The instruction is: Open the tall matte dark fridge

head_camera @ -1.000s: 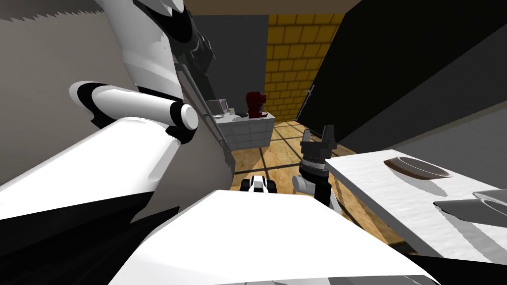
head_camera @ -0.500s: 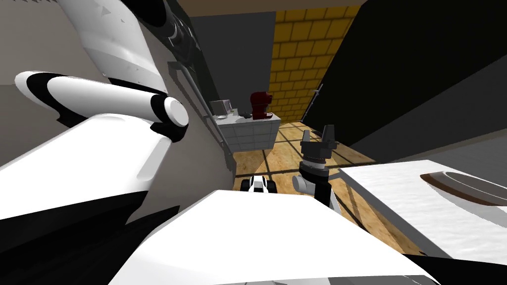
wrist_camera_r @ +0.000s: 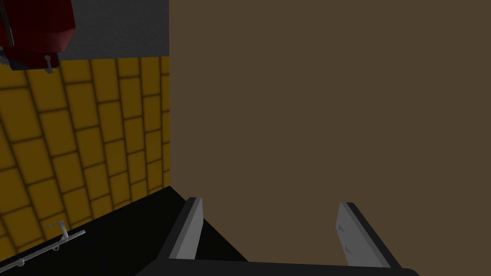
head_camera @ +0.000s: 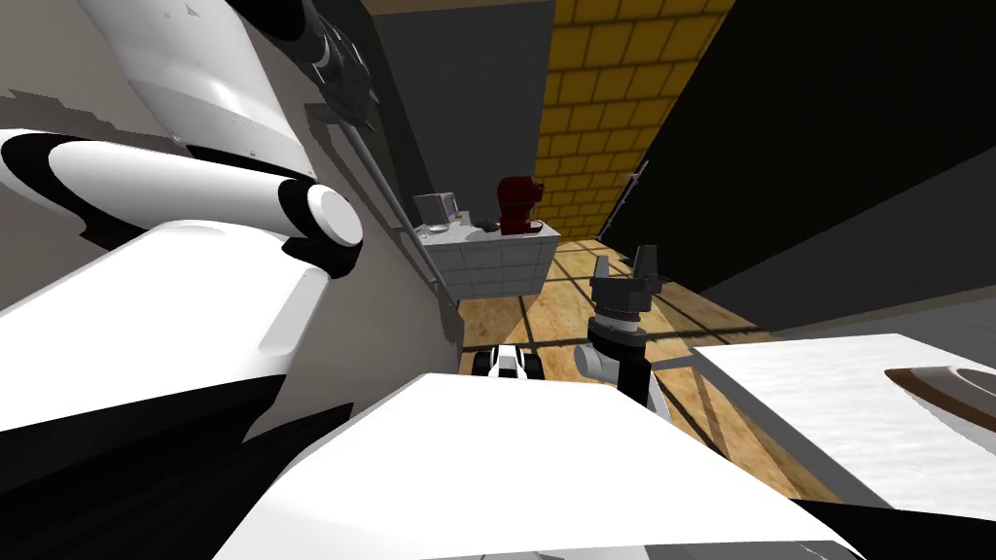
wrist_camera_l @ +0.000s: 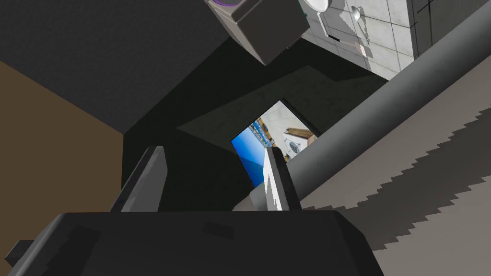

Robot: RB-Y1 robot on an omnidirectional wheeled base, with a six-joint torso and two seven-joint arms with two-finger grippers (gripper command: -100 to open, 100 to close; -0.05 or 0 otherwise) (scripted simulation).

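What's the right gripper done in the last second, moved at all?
Yes, but only with my own move: the right gripper has drawn left, away from the white table, whose corner lay beside it a second ago. Fingers open.

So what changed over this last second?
The head view swung left: the counter and bowl slid toward the right edge, so I turned, not they. The left gripper stays at the handle; the right gripper stays open, idle.
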